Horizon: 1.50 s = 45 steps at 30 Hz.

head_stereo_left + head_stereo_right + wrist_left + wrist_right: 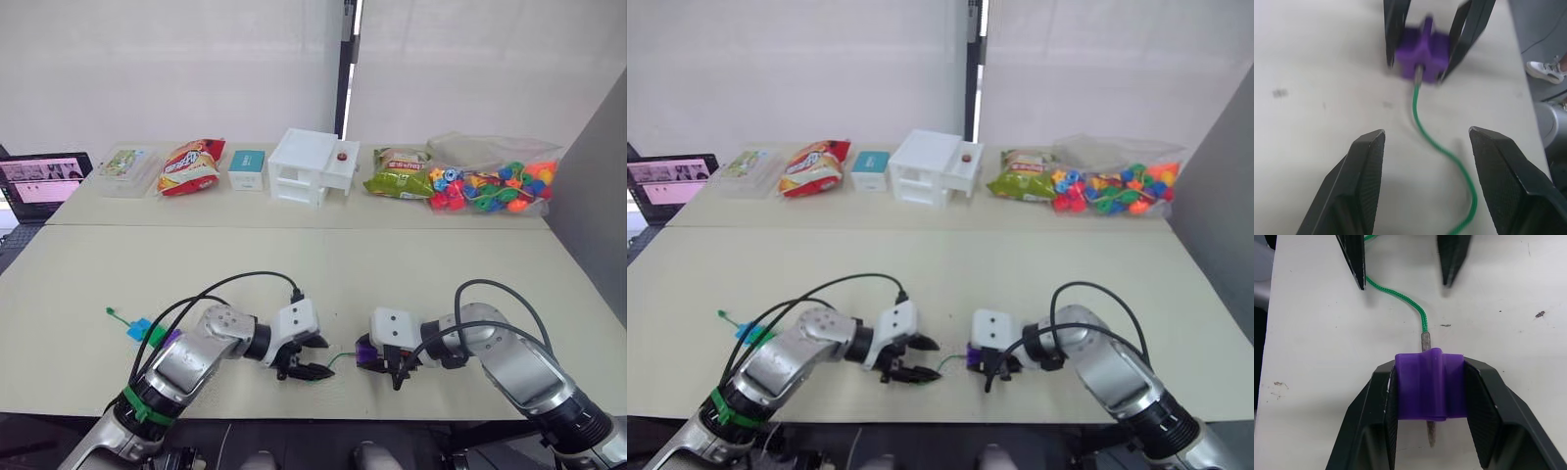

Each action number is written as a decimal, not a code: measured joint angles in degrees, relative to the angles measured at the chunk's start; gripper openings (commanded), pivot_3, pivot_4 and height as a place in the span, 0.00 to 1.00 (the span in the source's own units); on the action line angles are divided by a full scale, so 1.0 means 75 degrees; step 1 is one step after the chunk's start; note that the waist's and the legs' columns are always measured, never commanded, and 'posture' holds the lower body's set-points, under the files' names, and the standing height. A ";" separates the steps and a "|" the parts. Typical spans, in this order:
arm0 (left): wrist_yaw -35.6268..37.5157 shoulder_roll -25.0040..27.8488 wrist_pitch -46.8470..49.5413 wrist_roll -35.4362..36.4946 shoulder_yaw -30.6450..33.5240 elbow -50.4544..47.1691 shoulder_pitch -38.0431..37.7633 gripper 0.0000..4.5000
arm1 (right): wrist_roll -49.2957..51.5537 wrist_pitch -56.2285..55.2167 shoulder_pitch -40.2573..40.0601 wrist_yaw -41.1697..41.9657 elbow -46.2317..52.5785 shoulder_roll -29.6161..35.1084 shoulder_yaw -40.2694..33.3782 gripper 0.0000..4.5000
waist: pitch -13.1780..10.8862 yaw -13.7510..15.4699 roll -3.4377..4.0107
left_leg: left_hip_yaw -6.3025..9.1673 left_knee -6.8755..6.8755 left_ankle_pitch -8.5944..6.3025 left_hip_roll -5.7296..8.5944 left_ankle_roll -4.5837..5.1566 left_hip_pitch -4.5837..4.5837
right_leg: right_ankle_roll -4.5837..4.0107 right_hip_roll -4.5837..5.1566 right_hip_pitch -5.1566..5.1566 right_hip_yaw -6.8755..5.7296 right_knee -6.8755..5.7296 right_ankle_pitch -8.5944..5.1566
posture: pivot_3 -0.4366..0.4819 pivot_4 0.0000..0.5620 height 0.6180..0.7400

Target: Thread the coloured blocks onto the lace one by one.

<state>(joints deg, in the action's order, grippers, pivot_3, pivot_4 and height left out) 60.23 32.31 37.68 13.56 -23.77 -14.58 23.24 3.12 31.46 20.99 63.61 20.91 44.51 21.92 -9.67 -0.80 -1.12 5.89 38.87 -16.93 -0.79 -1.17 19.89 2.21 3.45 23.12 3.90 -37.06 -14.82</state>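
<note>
1. My right gripper point(1430, 396) is clamped on a purple block point(1430, 384), near the table's front edge point(323, 416).
2. The lace point(1442, 139) has its grey tip point(1429, 433) through the block.
3. My left gripper point(1425, 161) is spread wide, holding nothing, with the lace lying between its fingers.
4. Risk, I judge: the lace could slide back out, since nothing grips it.
5. Open table lies ahead; other blocks point(147, 333) sit by my left arm.

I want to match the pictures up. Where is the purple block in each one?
Left eye view: purple block near the front table edge, in the right end effector.
Right eye view: same spot.
Left wrist view: between the far fingers.
Right wrist view: clamped in the middle.
Shared landmark: the lace entering it.
</note>
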 measured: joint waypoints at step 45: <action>-0.0846 -0.0514 -0.0147 -0.0642 -0.0304 -0.0219 -0.0229 0.47 | 0.0052 0.0202 -0.0098 -0.0181 0.0227 0.0066 -0.0001 0.31 | 0.0016 0.0017 -0.0002 | 0.0000 -0.0004 -0.0001 0.0002 0.0001 0.0000 | 0.0002 0.0002 -0.0005 0.0000 0.0009 -0.0001 | 0.48 0.27 1.00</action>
<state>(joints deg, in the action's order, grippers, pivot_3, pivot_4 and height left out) 53.89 28.46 36.57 8.74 -26.05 -16.22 21.53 3.51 32.97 20.25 62.25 22.62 45.00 21.91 -9.55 -0.67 -1.14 5.90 38.85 -16.93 -0.77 -1.16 19.88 2.22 3.46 23.08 3.89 -36.99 -14.83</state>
